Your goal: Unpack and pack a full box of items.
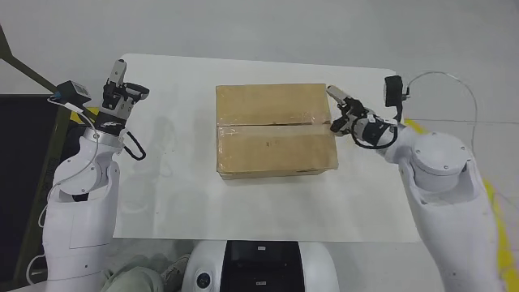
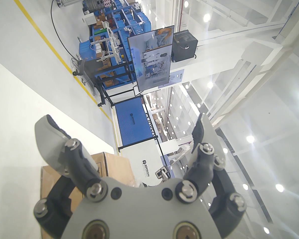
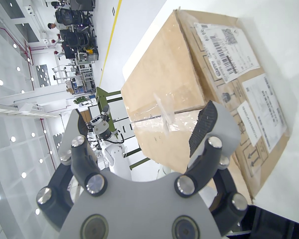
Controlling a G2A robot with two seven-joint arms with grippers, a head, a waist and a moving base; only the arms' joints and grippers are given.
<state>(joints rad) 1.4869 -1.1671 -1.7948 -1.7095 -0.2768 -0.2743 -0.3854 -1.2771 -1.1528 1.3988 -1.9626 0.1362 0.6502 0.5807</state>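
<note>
Sitting in the middle of the white worktop (image 1: 178,186), the box (image 1: 274,130) is closed, with its two top flaps meeting at a seam; clear tape (image 3: 152,121) runs along this seam, and a loose tab (image 3: 164,113) of it stands up near the end; white labels (image 3: 229,48) are stuck on the end face. The right tool (image 3: 142,118) is just beside this end, at the level of the seam, with its fingers apart and nothing between them; I cannot tell if it touches the box. The left tool (image 2: 124,130) is over the left edge of the worktop, well apart from the box; its fingers are spread wide and hold nothing.
</note>
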